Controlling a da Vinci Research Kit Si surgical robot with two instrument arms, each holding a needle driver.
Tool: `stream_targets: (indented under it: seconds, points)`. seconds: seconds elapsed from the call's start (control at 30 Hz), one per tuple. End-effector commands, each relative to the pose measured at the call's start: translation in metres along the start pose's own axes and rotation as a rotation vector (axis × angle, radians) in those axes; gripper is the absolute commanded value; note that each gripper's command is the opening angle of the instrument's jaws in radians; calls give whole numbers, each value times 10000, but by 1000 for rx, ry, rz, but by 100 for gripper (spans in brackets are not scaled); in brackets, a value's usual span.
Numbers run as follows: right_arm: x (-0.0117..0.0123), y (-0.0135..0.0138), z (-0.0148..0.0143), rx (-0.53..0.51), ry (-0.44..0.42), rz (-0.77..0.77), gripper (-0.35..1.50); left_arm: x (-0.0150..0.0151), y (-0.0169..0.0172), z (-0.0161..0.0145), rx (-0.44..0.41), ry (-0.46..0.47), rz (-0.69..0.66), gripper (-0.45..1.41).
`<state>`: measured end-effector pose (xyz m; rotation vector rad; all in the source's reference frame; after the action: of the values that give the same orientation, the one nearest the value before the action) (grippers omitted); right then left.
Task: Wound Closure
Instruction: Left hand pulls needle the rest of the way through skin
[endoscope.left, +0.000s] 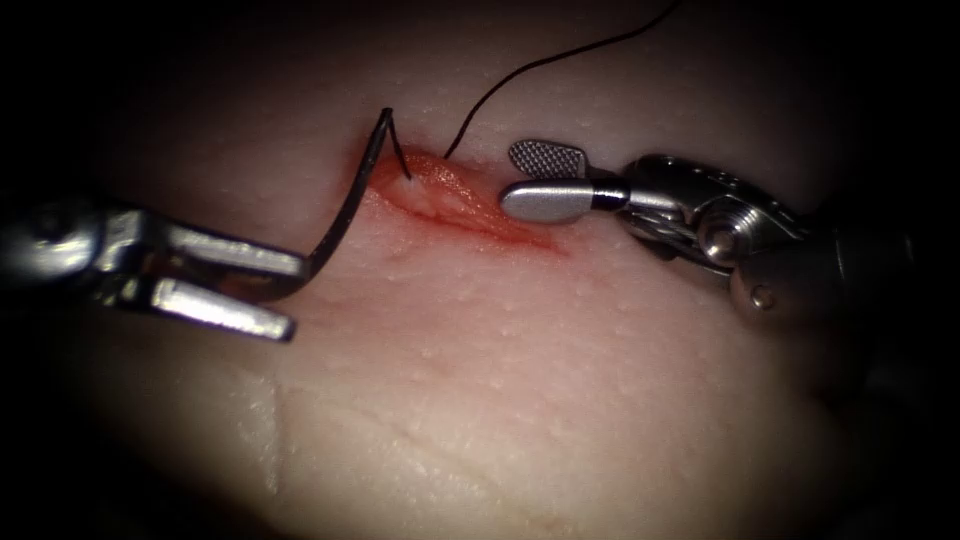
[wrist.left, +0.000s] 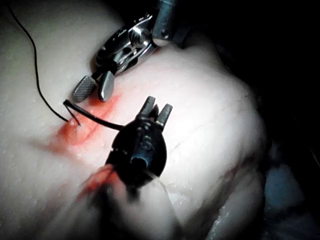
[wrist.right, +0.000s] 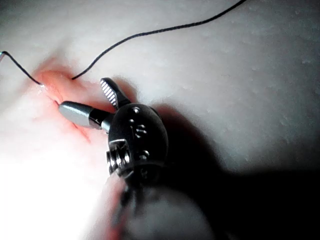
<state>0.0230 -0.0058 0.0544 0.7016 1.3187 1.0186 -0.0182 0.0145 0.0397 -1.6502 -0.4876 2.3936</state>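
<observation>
**Left tool at the needle beside the cut; right tool open and empty**

The cut (endoscope.left: 455, 200) is the landmark: a short reddish slit running aslant across the pale tissue (endoscope.left: 520, 380), with red fluid (endoscope.left: 430, 195) staining its lips. There is no container in the scene; what the cut itself holds is thread. The thread (endoscope.left: 540, 65) enters the tissue at the far lip of the cut, and a short strand crosses from the cut's left end up to the rear end of the needle.

The needle (endoscope.left: 350, 200) lies to the left of the cut, out of the tissue, its dark curve rising from the left tool to a rear end standing just above the cut's left end. The left tool (endoscope.left: 295, 297) meets the needle near its pointed end; its jaws stand visibly spread, and whether they actually pinch the needle cannot be told.

The right tool (endoscope.left: 535, 178) sits just right of the cut, its jaws parted and holding nothing, the lower jaw lying along the cut's right edge.

Around the lit tissue, everything falls to darkness.
</observation>
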Motion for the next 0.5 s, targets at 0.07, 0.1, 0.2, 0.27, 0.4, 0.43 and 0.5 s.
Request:
stream_targets:
  seconds: [0.07,0.1,0.2,0.27,0.4,0.43,0.5]
  points:
    - [-7,-5,3,5,0,5,103,-2,-1,11,52,-1,41,-45]
    - [-6,-6,2,6,-1,6,101,-1,-3,13,63,2,47,-45]
    - [-3,-12,-2,10,-3,12,99,1,-14,15,131,26,86,-45]
    - [-2,-13,-4,12,-4,14,99,3,-19,14,161,43,97,-45]
    - [-2,-15,-6,14,-4,9,98,9,-29,15,231,66,129,-45]
    - [-2,-15,-6,13,-4,9,98,9,-30,16,241,68,138,-45]
    - [-2,-15,-6,13,-4,10,96,10,-32,18,264,72,149,-45]
